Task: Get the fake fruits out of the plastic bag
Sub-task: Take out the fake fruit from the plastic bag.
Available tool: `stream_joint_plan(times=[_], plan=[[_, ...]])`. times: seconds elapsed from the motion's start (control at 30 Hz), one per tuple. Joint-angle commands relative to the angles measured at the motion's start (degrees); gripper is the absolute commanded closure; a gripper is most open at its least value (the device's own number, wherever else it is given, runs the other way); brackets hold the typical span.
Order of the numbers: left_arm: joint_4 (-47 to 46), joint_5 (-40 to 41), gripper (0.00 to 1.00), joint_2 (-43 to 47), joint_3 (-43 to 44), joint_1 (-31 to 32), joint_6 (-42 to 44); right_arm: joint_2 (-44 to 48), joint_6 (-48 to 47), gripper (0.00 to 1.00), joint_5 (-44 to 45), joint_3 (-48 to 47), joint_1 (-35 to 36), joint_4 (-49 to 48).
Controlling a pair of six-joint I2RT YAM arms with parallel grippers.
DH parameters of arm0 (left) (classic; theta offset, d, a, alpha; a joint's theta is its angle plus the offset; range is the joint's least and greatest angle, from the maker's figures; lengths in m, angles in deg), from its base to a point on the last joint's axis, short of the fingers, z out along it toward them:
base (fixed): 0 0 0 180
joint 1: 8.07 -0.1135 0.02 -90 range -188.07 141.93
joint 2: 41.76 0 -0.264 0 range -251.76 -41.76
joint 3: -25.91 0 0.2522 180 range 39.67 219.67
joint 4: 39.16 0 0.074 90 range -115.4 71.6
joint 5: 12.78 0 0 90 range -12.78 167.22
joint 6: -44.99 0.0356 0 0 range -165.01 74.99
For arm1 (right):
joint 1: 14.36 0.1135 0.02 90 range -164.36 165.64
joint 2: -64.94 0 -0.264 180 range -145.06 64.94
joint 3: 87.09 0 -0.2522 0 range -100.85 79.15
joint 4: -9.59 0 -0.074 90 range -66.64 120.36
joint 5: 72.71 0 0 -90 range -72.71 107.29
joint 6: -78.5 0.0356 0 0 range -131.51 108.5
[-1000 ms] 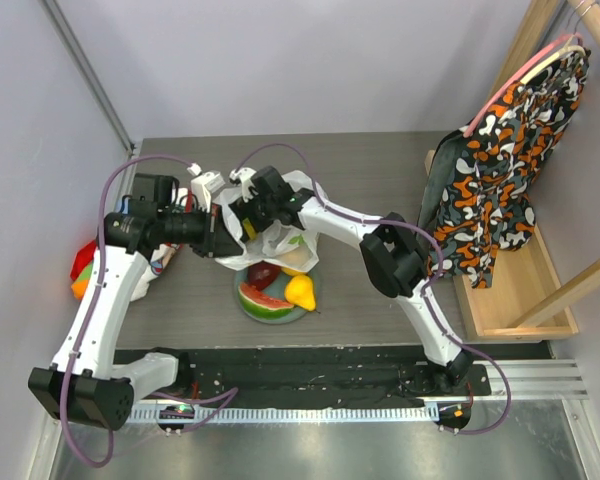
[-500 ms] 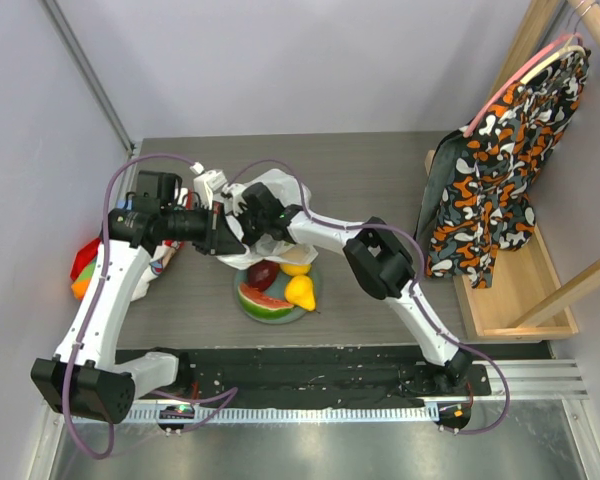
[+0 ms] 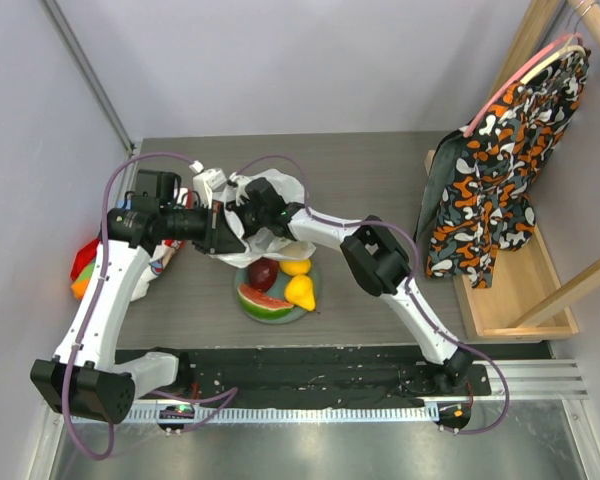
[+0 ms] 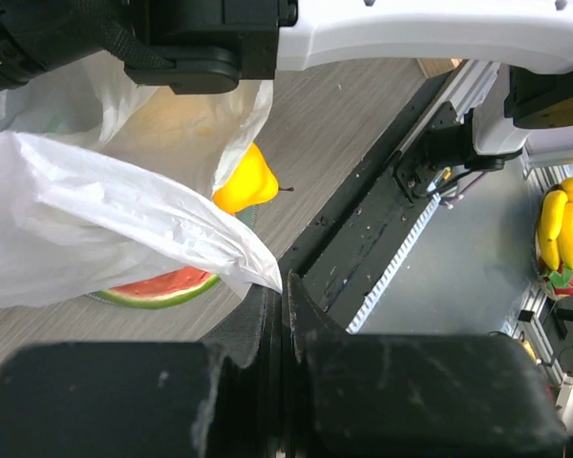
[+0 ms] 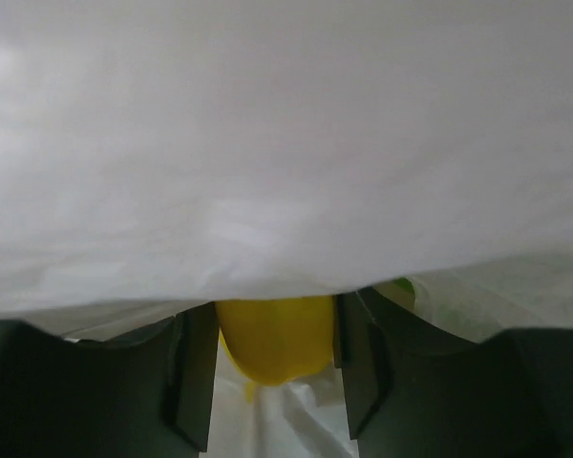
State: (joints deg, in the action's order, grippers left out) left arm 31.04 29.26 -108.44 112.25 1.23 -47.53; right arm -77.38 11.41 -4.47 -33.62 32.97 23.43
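Note:
The white plastic bag (image 3: 285, 190) lies crumpled behind a green plate (image 3: 248, 311). On the plate are a dark red apple (image 3: 263, 272), a watermelon slice (image 3: 263, 301) and a yellow pear (image 3: 301, 291). My left gripper (image 3: 220, 236) is shut on the bag's edge (image 4: 239, 262) and holds it up; the left wrist view shows the watermelon slice (image 4: 158, 286) and the pear (image 4: 244, 186) below it. My right gripper (image 5: 272, 372) is inside the bag (image 5: 286, 143), its fingers pressed on both sides of a yellow fruit (image 5: 272, 348). A green piece (image 5: 401, 289) peeks out beside it.
A patterned cloth (image 3: 495, 150) hangs from a wooden rack (image 3: 520, 290) at the right. Red and orange items (image 3: 83, 268) lie off the table's left edge. A black rail (image 3: 310, 365) runs along the near edge. Bananas (image 4: 557, 229) sit on the floor beyond it.
My right gripper has pushed further left into the bag and its jaws have closed in on the yellow fruit. The left gripper keeps its hold on the bag.

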Motion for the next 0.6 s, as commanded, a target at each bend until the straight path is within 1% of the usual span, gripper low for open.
stream_joint_plan(times=[0.0, 0.03, 0.07, 0.1, 0.13, 0.17, 0.3, 0.43, 0.57], plan=[[-1.5, 0.8, 1.00, 1.1, 1.8, -0.2, 0.3, 5.0, 0.6, 0.78, 1.9, 2.2, -1.4, 4.7], [-1.5, 1.2, 1.00, 1.0, 2.0, -0.2, 0.5, 6.1, -0.3, 0.80, 2.1, 3.1, -1.7, 5.0], [-1.5, 1.2, 1.00, 0.8, 2.3, -0.2, 0.7, 7.0, -0.9, 0.88, 2.4, 4.0, -2.4, 5.5], [-1.6, 1.6, 1.00, 0.7, 2.7, -0.3, 0.8, 9.3, -1.6, 0.90, 2.3, 6.0, -2.9, 6.1], [-1.7, 1.7, 1.00, 0.6, 2.8, -0.4, 1.2, 10.6, -3.0, 0.96, 2.2, 6.9, -3.3, 6.2], [-1.7, 2.0, 1.00, 0.5, 3.0, -0.5, 1.4, 11.7, -3.5, 0.98, 2.9, 9.0, -4.3, 6.7], [0.4, 3.7, 1.00, 1.5, 2.7, -0.6, 5.0, 20.0, -5.1, 0.98, 4.3, 15.1, -7.9, 7.7], [2.4, 5.2, 1.00, 3.6, 0.9, -0.6, 9.5, 25.9, -7.0, 0.99, 6.0, 20.8, -12.0, 8.2], [0.0, 6.0, 1.00, 2.7, 1.9, -0.6, 11.1, 29.6, -8.5, 0.99, 10.2, 25.1, -15.9, 10.0]])
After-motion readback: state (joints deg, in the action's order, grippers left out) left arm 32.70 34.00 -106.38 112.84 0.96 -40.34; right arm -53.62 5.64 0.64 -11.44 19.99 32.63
